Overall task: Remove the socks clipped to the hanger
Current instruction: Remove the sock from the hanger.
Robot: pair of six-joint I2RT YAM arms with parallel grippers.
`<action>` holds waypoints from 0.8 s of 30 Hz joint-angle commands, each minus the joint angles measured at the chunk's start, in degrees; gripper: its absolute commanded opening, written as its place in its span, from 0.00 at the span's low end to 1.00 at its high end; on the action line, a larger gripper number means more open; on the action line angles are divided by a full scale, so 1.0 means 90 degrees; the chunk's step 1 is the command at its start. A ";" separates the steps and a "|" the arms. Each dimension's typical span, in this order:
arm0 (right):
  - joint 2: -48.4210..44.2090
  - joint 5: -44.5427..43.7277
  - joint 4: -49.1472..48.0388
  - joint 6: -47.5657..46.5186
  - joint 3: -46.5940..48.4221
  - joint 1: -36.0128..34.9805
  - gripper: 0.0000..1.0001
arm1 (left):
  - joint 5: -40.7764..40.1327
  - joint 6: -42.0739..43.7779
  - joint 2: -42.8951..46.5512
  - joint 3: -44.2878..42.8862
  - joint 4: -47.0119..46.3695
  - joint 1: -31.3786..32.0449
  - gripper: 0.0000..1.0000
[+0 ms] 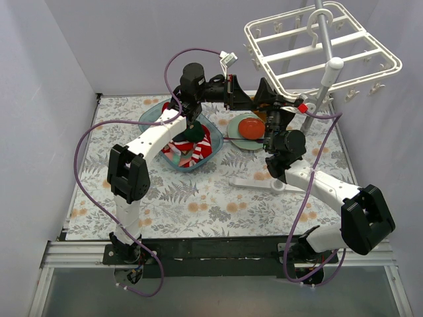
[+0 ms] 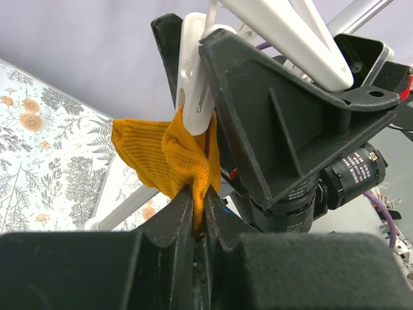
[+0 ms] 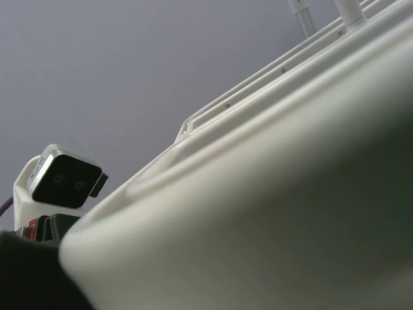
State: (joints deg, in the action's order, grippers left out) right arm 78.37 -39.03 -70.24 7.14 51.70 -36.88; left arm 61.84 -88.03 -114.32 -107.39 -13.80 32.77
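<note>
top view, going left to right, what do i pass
blue tub with socks → red-orange ball → hanger stand's pole → right arm's elbow

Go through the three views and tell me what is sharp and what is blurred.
Top external: evenly lit and sharp, the white plastic rectangular drying hanger crisp, shadows faint. Left wrist: the mustard yellow knit sock is in focus, the left hand at the bottom edge is dark and soft. Right wrist: the hanger's bar fills the frame as a pale out-of-focus blur.
</note>
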 commanded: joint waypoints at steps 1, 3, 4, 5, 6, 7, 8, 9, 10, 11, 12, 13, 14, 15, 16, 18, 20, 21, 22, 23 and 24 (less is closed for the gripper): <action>-0.0202 -0.0068 -0.0497 0.0203 0.0095 -0.0013 0.14 | -0.0084 0.0181 0.0398 0.0106 0.0098 0.0040 0.00; -0.0270 -0.0107 -0.0477 0.0271 0.0056 -0.0013 0.04 | -0.0230 0.0240 0.0417 0.0116 0.0195 0.0030 0.00; -0.0289 -0.0117 -0.0477 0.0291 0.0027 -0.0013 0.01 | -0.0308 0.0308 0.0456 0.0165 0.0234 0.0030 0.00; -0.0309 -0.0127 -0.0458 0.0330 0.0017 -0.0013 0.01 | -0.0367 0.0328 0.0476 0.0184 0.0283 0.0030 0.00; -0.0328 -0.0136 -0.0458 0.0349 -0.0002 -0.0013 0.01 | -0.0445 0.0347 0.0486 0.0194 0.0303 0.0030 0.00; -0.0348 -0.0146 -0.0458 0.0359 -0.0041 -0.0013 0.01 | -0.0484 0.0357 0.0505 0.0204 0.0322 0.0030 0.00; -0.0368 -0.0156 -0.0477 0.0369 -0.0071 -0.0013 0.01 | -0.0533 0.0357 0.0515 0.0233 0.0352 0.0021 0.00; -0.0406 -0.0185 -0.0477 0.0389 -0.0071 -0.0013 0.01 | -0.0601 0.0376 0.0534 0.0262 0.0381 0.0011 0.00; -0.0407 -0.0205 -0.0467 0.0398 -0.0110 -0.0013 0.01 | -0.0747 0.0377 0.0554 0.0301 0.0391 -0.0009 0.00; -0.0436 -0.0205 -0.0467 0.0408 -0.0120 -0.0013 0.01 | -0.0845 0.0357 0.0612 0.0389 0.0391 -0.0018 0.00; -0.0465 -0.0205 -0.0448 0.0418 -0.0139 -0.0013 0.01 | -0.0933 0.0338 0.0661 0.0457 0.0362 -0.0067 0.00; -0.0475 -0.0195 -0.0428 0.0428 -0.0139 -0.0013 0.01 | -0.1060 0.0309 0.0691 0.0526 0.0323 -0.0096 0.00; -0.0485 -0.0195 -0.0419 0.0457 -0.0149 -0.0013 0.01 | -0.1119 0.0270 0.0778 0.0594 0.0197 -0.0116 0.00; -0.0495 -0.0195 -0.0390 0.0457 -0.0149 -0.0013 0.01 | -0.1158 0.0182 0.0808 0.0730 0.0138 -0.0165 0.00; -0.0524 -0.0195 -0.0360 0.0486 -0.0159 -0.0013 0.01 | -0.1207 0.0143 0.0847 0.0780 0.0098 -0.0184 0.00; -0.0543 -0.0205 -0.0350 0.0506 -0.0188 -0.0013 0.01 | -0.1334 0.0055 0.0944 0.0936 0.0010 -0.0262 0.00; -0.0563 -0.0205 -0.0302 0.0525 -0.0188 -0.0013 0.01 | -0.1373 -0.0004 0.1013 0.1073 -0.0203 -0.0311 0.00; -0.0573 -0.0205 -0.0282 0.0535 -0.0198 -0.0013 0.01 | -0.1393 -0.0033 0.1081 0.1122 -0.0263 -0.0331 0.00; -0.0573 -0.0205 -0.0243 0.0574 -0.0198 -0.0013 0.01 | -0.1412 -0.0053 0.1101 0.1180 -0.0292 -0.0341 0.00; -0.0602 -0.0205 -0.0204 0.0594 -0.0198 -0.0013 0.01 | -0.1451 -0.0053 0.1111 0.1181 -0.0264 -0.0350 0.00; -0.0612 -0.0205 -0.0184 0.0613 -0.0208 -0.0013 0.01 | -0.1471 -0.0043 0.1159 0.1190 -0.0254 -0.0360 0.00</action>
State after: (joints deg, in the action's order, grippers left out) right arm 75.20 -39.00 -70.15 10.55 49.91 -37.28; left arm 50.28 -87.96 -109.67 -97.80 -14.83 30.20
